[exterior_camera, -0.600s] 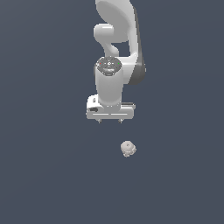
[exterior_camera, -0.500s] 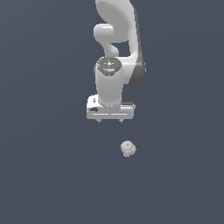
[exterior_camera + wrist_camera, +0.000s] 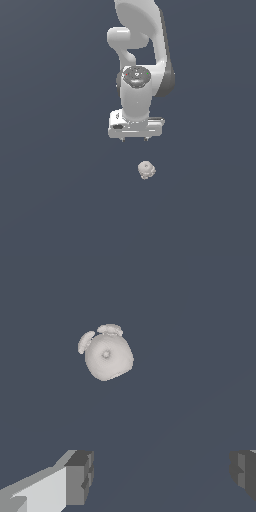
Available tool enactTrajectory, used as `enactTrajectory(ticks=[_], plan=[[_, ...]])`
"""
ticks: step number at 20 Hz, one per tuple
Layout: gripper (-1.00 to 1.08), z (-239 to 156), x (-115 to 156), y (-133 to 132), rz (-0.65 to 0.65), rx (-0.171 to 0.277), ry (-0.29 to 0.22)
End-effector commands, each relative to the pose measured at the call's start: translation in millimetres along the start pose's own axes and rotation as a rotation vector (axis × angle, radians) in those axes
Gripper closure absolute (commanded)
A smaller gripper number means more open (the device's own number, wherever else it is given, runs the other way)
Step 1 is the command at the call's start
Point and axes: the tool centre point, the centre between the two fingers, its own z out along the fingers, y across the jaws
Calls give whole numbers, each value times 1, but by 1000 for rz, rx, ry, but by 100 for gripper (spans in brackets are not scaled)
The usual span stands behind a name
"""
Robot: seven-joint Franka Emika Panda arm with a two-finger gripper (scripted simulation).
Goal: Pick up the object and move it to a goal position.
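Arm point(image 3: 142, 55) is white, reaching down from the top of the exterior view, wrist pointing at a plain dark grey floor point(image 3: 55, 190). No table edge, no bins, no goal marker visible in either view.

Gripper point(image 3: 134, 139) hangs above the floor, jaws spread wide and empty; in the wrist view the two fingertips point(image 3: 80, 477) sit far apart with nothing between them. Released, not grasping.

Object point(image 3: 146, 170) is a small lumpy off-white blob lying on the floor, alone, well clear of the fingers. In the exterior view it sits below the gripper and slightly toward the exterior view's right, near but not under the jaws. The wrist view shows it point(image 3: 106, 356) ahead of the fingertips and off the midline between them, closer to one finger's side.

That offset is the key relation: judging from this, the gripper needs a short sideways shift to centre over the object, then a descent. Only one arm, so no choice of hand.

Object is roughly round with two small knobs on one side; no clear long axis, so jaw rotation likely matters little.

No brands, labels or writing readable anywhere.
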Motion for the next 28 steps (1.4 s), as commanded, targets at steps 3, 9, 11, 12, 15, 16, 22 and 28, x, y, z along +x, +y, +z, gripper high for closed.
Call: enactTrajectory(ticks=[3,9,11,12,15,16,22,28], plan=[[-92,0,1,0,-1,0,0],[-92,5,10,-4,-43,-4,2],[-92,9,16,-7,-68,-6,3],[-92,10,19,-9,-83,-7,3],[-92,17,30,-15,-135,-12,5],[-92,20,35,-17,-155,-13,5],[-92,41,62,-33,-289,-22,10],[-92,56,79,-45,-380,-27,14]])
